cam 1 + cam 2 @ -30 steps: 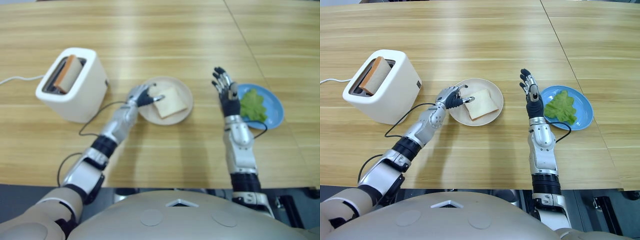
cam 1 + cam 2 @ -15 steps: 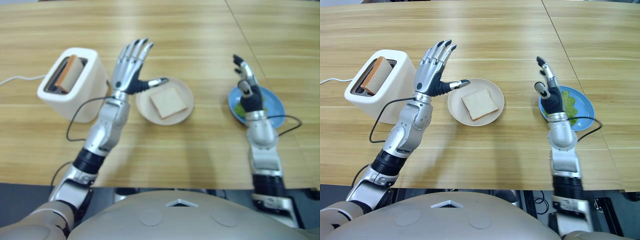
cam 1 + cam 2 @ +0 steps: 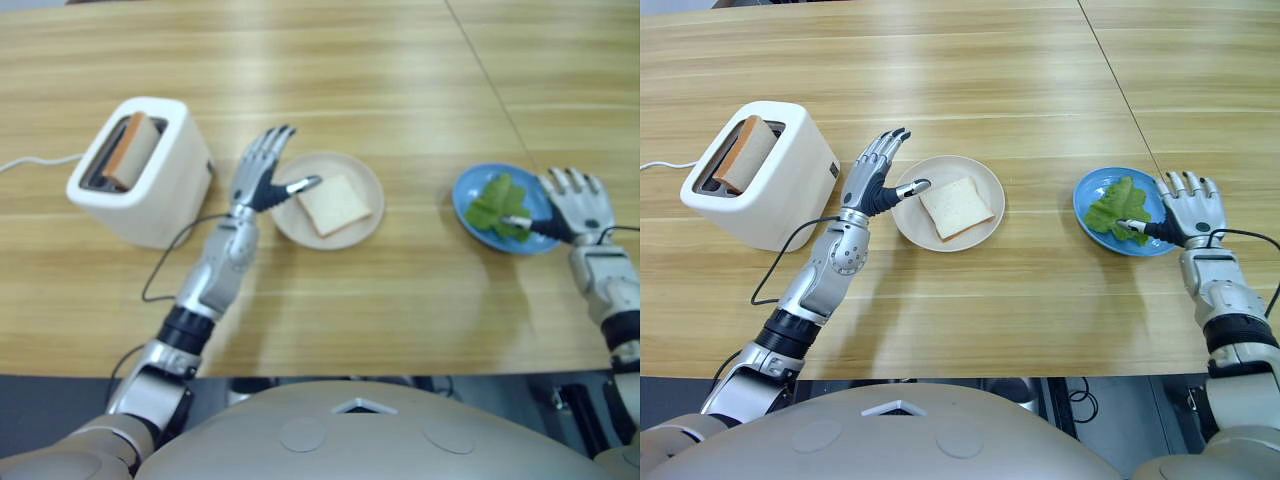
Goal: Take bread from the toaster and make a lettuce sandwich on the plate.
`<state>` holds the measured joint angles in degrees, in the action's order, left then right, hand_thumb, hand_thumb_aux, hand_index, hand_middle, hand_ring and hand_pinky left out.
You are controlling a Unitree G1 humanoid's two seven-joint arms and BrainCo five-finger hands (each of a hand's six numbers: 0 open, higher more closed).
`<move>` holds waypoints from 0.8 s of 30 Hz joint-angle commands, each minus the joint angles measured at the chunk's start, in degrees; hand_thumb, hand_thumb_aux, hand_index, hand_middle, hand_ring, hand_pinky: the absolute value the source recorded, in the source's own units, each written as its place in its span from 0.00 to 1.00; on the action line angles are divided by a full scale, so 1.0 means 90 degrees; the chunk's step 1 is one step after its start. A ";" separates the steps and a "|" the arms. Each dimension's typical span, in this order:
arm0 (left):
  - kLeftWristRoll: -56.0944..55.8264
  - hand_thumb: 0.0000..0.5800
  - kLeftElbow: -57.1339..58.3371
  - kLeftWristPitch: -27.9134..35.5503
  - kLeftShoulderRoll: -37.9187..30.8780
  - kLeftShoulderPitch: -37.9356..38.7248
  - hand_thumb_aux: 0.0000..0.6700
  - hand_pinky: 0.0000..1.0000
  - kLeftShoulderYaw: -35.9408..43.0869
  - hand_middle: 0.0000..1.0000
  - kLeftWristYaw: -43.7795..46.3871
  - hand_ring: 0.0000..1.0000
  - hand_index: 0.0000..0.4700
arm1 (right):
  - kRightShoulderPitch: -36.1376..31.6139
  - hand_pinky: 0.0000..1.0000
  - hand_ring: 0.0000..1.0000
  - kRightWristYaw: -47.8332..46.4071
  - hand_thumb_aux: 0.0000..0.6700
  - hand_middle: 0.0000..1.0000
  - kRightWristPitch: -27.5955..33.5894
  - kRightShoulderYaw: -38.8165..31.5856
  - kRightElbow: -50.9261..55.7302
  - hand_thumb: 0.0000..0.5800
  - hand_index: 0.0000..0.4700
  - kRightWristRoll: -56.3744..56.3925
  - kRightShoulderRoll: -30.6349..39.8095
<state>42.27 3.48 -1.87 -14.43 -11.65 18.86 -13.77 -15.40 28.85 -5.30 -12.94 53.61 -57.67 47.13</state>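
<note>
Here, toaster [image 3: 775, 195], bread [image 3: 956, 207] on plate [image 3: 916, 226], lettuce [image 3: 1108, 211]

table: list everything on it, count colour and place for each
table: one, light wood, under everything
toaster: one, white, left side
bread in toaster: one slice, brown crust, standing in the slot
plate: one, beige, centre
bread on plate: one slice, pale, lying flat
blue plate: one, right side
lettuce: one leaf, green, on the blue plate
left hand: open, between toaster and plate
right hand: open, at the blue plate's right edge, thumb at the lettuce
</note>
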 commanded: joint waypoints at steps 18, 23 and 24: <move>0.0034 0.00 0.0332 -0.0084 0.0062 -0.0001 0.00 0.00 0.0045 0.00 0.0001 0.00 0.00 | -0.0432 0.00 0.00 0.0413 0.52 0.00 0.0094 -0.1178 0.0439 0.77 0.51 0.0426 -0.0257; 0.0034 0.00 0.0382 -0.0096 0.0082 -0.0011 0.00 0.00 0.0062 0.00 -0.0008 0.00 0.00 | -0.0336 0.00 0.00 0.0281 1.00 0.00 -0.0001 -0.1115 0.0286 1.00 0.98 0.0684 -0.0236; 0.0035 0.00 0.0387 -0.0098 0.0082 -0.0013 0.00 0.00 0.0066 0.00 -0.0009 0.00 0.00 | -0.0310 0.26 0.26 0.0270 1.00 0.26 -0.0003 -0.1082 0.0261 1.00 0.98 0.0755 -0.0237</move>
<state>42.44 6.14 -2.77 -13.85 -11.75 19.26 -13.86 -19.68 32.66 -4.94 -22.50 55.28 -52.00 44.80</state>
